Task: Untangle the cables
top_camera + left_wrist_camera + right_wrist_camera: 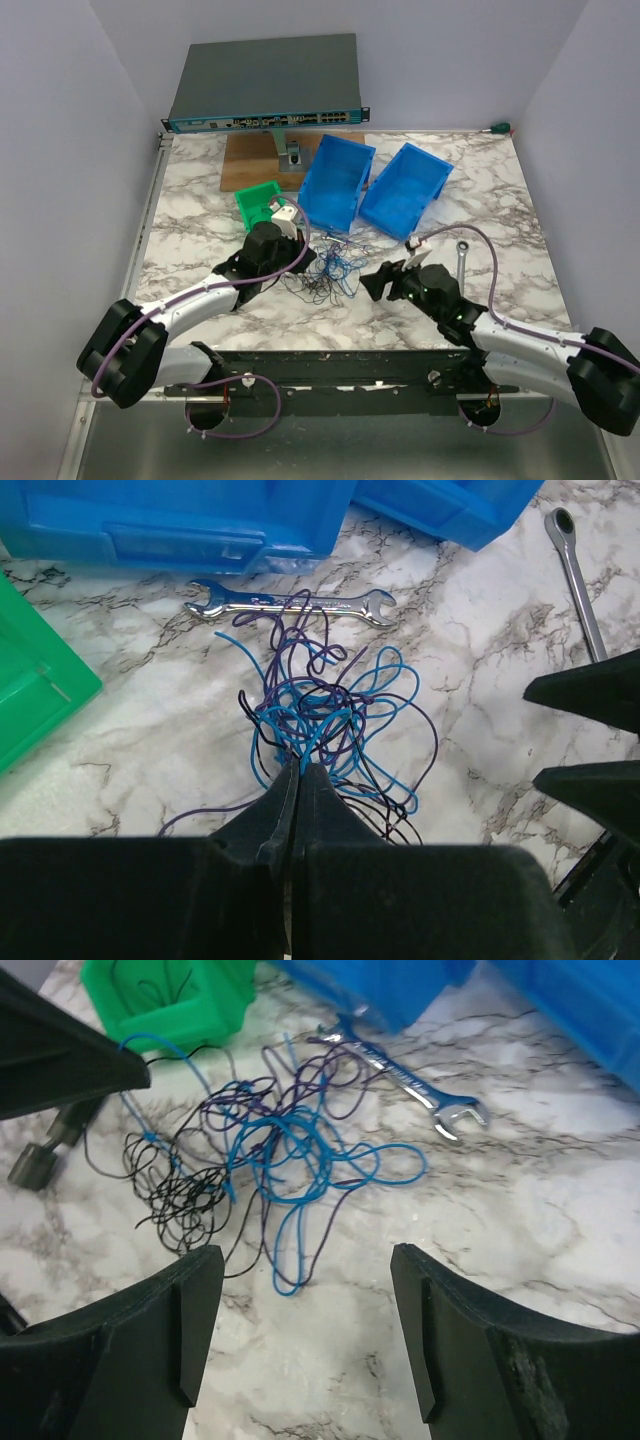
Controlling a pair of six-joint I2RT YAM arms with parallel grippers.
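Left wrist view: my left claw (300, 772) is pinched shut on strands at the near edge of the cables (330, 710).
They lie in one knotted clump on the table (500, 660) between both claws, with the far loops draped over a wrench (290, 602). My right claw (305, 1260) gapes wide and empty, just short of them. If I pull left now, I expect the knot to tighten, the wrench to drag, or the thin strands to slip free.

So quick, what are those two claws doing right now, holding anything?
Left gripper: closed, pinching strands of the cables.
Right gripper: open, holding nothing.
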